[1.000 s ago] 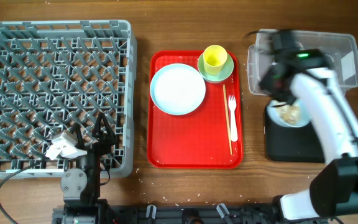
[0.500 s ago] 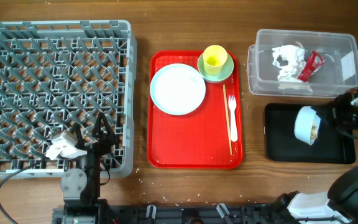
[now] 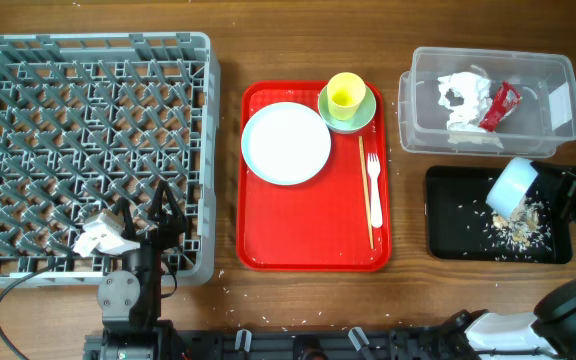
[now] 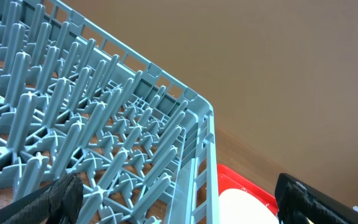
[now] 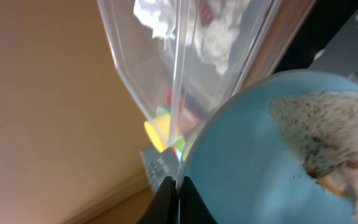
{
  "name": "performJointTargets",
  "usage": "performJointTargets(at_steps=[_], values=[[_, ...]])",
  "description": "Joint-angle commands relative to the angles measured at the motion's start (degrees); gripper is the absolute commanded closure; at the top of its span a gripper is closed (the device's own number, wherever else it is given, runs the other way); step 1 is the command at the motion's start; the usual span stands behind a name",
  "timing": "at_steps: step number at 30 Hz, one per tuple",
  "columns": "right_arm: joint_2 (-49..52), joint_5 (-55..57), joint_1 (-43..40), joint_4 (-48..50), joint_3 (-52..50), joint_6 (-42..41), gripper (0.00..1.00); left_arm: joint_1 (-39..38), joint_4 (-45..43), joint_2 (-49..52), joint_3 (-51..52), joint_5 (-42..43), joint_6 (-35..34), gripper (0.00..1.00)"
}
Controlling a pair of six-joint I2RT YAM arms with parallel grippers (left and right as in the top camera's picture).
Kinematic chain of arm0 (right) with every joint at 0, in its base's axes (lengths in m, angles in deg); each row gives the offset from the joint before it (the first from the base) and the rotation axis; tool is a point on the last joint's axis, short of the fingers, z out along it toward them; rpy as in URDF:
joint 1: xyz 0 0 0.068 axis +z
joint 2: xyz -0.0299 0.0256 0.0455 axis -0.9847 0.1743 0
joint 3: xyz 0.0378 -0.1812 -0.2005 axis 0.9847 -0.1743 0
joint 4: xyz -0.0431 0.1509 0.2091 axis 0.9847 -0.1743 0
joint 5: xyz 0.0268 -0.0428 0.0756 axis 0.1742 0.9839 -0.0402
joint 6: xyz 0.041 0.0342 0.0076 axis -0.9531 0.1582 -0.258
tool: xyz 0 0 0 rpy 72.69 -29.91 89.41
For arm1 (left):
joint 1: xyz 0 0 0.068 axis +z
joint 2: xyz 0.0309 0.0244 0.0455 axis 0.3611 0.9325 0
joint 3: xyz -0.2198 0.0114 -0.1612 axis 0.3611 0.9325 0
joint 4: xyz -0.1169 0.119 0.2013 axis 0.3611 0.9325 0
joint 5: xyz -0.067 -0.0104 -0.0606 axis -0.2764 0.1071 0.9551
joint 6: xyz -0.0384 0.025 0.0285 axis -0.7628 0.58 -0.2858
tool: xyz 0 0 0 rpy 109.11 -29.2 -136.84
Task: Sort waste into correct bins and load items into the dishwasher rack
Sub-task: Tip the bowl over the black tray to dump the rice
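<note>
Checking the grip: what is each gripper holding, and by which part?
Right gripper pinches the pale blue bowl by its rim; left gripper is open, holding nothing.

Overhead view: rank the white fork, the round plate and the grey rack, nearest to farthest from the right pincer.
From the right pincer:
1. White fork, right part of the red tray.
2. Round plate, tray's left part.
3. Grey rack, far left.

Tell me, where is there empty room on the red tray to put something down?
The red tray is bare across its bottom half, below the plate and left of the chopsticks and fork. Its top is crowded: plate, and cup in the green bowl. The wood strip between rack and tray is free too.
</note>
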Motion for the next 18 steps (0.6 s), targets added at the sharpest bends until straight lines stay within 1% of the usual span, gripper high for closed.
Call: performJointTargets(at_steps=[1,2,3,4,6,7,8,9,10,12,13,14,15,16,17,18], values=[[1.33,-0.66,-0.37,1.75,-0.15,-3.43,0.96,-0.22,0.13,-0.42,0.04,-0.98,-0.11,0.00],[2.03,-0.42,-0.35,1.75,-0.15,-2.82,0.96,-0.22,0.13,-0.42,0.04,-0.98,-0.11,0.00],[2.93,2.82,-0.35,3.19,-0.15,-4.02,0.96,-0.22,0.15,-0.42,0.04,-0.98,-0.11,0.00],[4.48,3.17,-0.72,2.34,-0.15,-3.96,0.96,-0.22,0.15,-0.42,0.04,-0.98,-0.11,0.00],[6.62,-3.85,-1.44,-2.64,-0.15,4.46,0.96,-0.22,0.15,-0.42,0.04,-0.98,-0.11,0.00],[7.82,-1.84,-1.97,-0.15,-0.15,2.05,0.96,-0.22,0.15,-0.42,0.04,-0.98,-0.11,0.00],[8.68,-1.75,-2.47,-0.22,-0.15,1.42,0.96,-0.22,0.15,-0.42,0.04,-0.98,-0.11,0.00],[9.31,-3.26,-2.84,-3.06,-0.15,4.35,0.96,-0.22,0.15,-0.42,0.04,-0.98,-0.11,0.00],[9.55,-5.01,-3.15,-5.79,-0.15,9.03,0.96,-0.22,0.15,-0.42,0.04,-0.98,-0.11,0.00],[9.55,-6.91,-3.87,-8.04,-0.13,10.71,0.96,-0.22,0.15,-0.42,0.04,-0.98,-0.11,0.00],[9.57,-7.37,-4.44,-4.48,-0.13,9.51,0.96,-0.22,0.15,-0.42,0.04,-0.98,-0.11,0.00],[9.57,-4.66,-4.63,-0.98,-0.13,4.74,0.96,-0.22,0.15,-0.42,0.04,-0.98,-0.11,0.00],[9.57,-6.47,-4.63,-4.66,-0.13,7.08,0.96,-0.22,0.15,-0.42,0.04,-0.98,-0.11,0.00],[9.57,-8.11,-4.63,-4.63,-0.13,9.62,0.96,-0.22,0.13,-0.42,0.04,-0.96,-0.11,0.00],[9.57,-5.31,-4.63,0.76,-0.13,4.70,0.96,-0.22,0.15,-0.42,0.04,-0.98,-0.11,0.00],[9.57,-6.08,-4.68,-1.64,-0.13,4.31,0.96,-0.22,0.15,-0.42,0.04,-0.98,-0.11,0.00]])
